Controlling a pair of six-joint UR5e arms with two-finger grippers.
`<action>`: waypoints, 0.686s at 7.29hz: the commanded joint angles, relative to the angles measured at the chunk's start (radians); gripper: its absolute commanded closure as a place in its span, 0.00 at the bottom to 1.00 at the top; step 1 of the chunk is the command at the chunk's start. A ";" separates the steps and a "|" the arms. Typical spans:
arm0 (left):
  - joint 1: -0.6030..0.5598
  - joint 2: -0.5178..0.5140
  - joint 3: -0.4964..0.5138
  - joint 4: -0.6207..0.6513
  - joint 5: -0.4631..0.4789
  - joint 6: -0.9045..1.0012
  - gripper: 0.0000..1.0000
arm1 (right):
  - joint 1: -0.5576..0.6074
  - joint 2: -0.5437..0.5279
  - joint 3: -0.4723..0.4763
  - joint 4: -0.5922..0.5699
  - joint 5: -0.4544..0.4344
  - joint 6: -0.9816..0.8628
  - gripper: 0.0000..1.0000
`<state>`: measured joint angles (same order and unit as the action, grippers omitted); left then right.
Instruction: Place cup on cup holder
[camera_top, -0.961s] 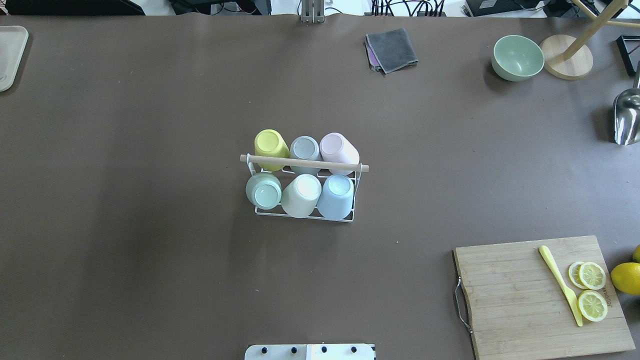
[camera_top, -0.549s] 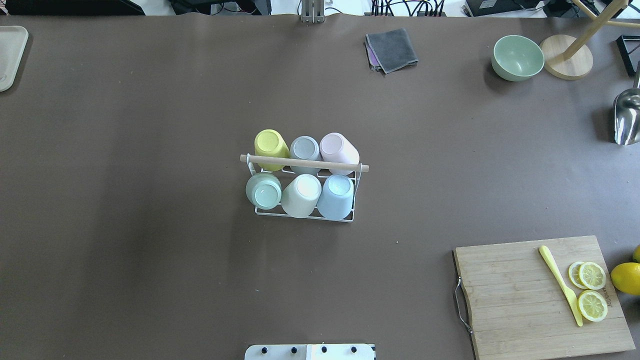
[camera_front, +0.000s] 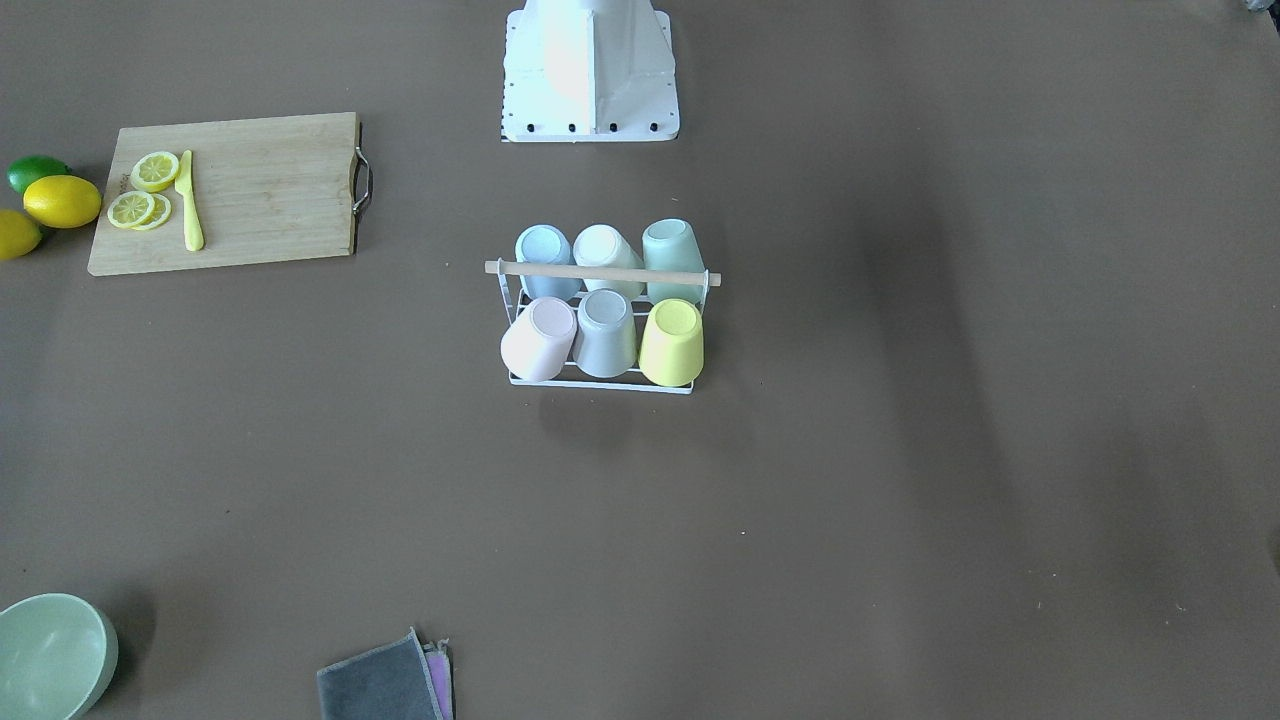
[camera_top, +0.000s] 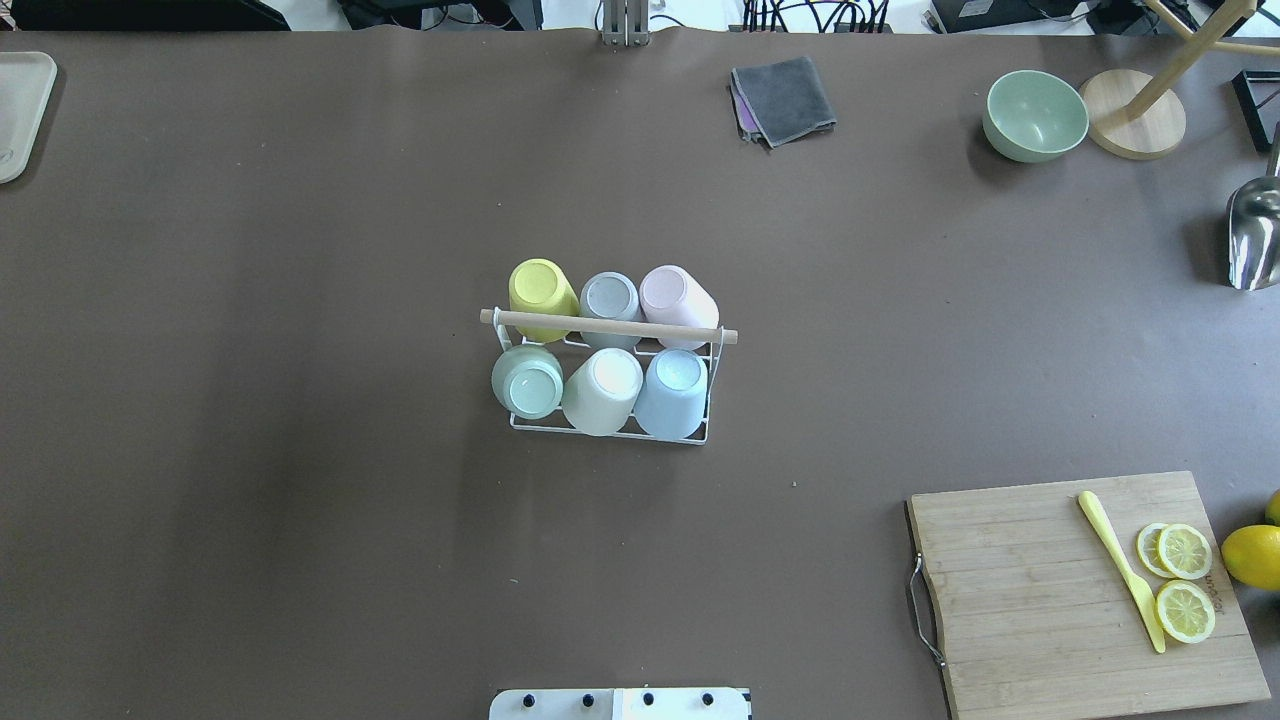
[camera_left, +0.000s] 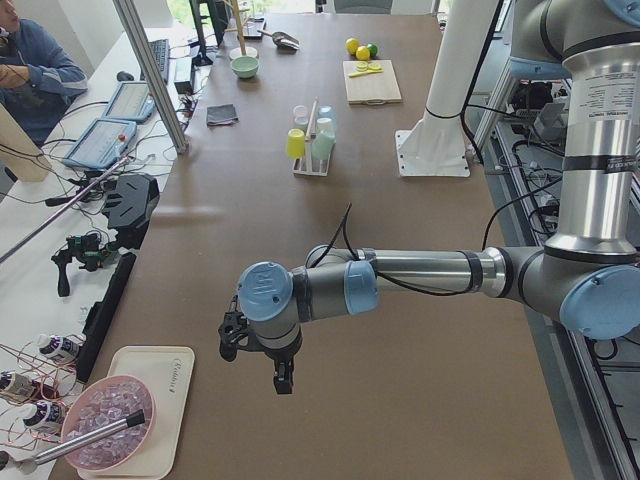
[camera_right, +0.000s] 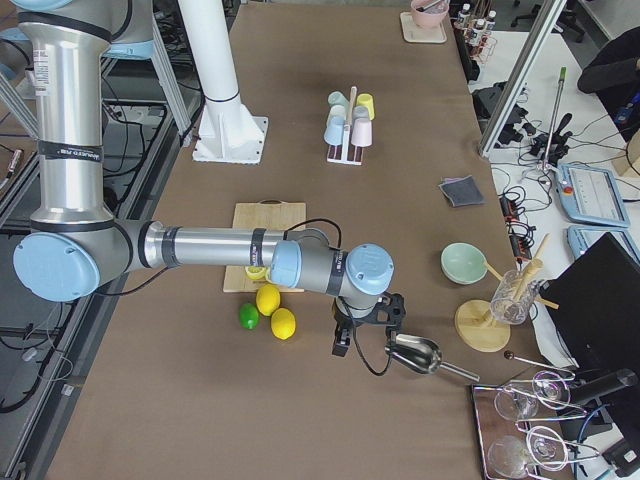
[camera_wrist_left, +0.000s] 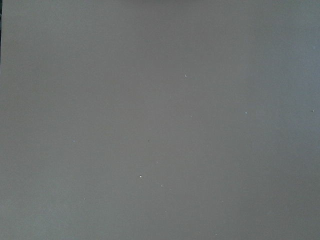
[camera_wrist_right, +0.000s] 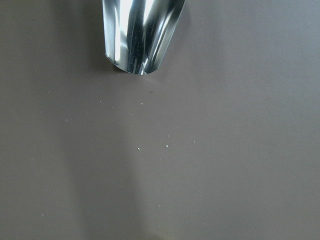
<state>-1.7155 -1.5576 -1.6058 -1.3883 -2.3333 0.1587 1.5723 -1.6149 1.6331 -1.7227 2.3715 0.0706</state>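
The cup holder (camera_top: 610, 428), a white wire rack with a wooden rod (camera_top: 608, 326) across its top, stands mid-table. Several cups sit upside down on its prongs: yellow (camera_top: 540, 285), grey (camera_top: 610, 297) and pink (camera_top: 672, 292) in the far row, green (camera_top: 527, 383), cream (camera_top: 605, 385) and blue (camera_top: 675, 390) in the near row. My left gripper (camera_left: 255, 362) hovers over bare table far to the left of the cup holder (camera_left: 312, 140). My right gripper (camera_right: 365, 335) hangs far to the right, beside a metal scoop (camera_right: 415, 355). The right one is open; whether the left is open or shut, I cannot tell.
A cutting board (camera_top: 1080, 590) with lemon slices and a yellow knife (camera_top: 1120, 570) lies near right. A green bowl (camera_top: 1035, 115), wooden stand (camera_top: 1135, 115) and grey cloth (camera_top: 783, 98) sit at the far side. A tray (camera_top: 20, 110) is far left. A person (camera_left: 35, 70) sits beyond the table.
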 joint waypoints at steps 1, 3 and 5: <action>0.004 -0.001 -0.005 -0.002 0.000 0.008 0.02 | 0.000 0.001 0.001 0.000 0.000 0.000 0.00; 0.010 -0.001 -0.010 0.000 0.000 0.016 0.02 | 0.000 0.001 -0.001 0.000 0.000 0.002 0.00; 0.013 0.001 -0.016 0.000 0.000 0.016 0.02 | 0.000 0.001 -0.001 0.000 0.000 0.002 0.00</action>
<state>-1.7049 -1.5583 -1.6171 -1.3890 -2.3332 0.1744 1.5723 -1.6138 1.6324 -1.7227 2.3715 0.0719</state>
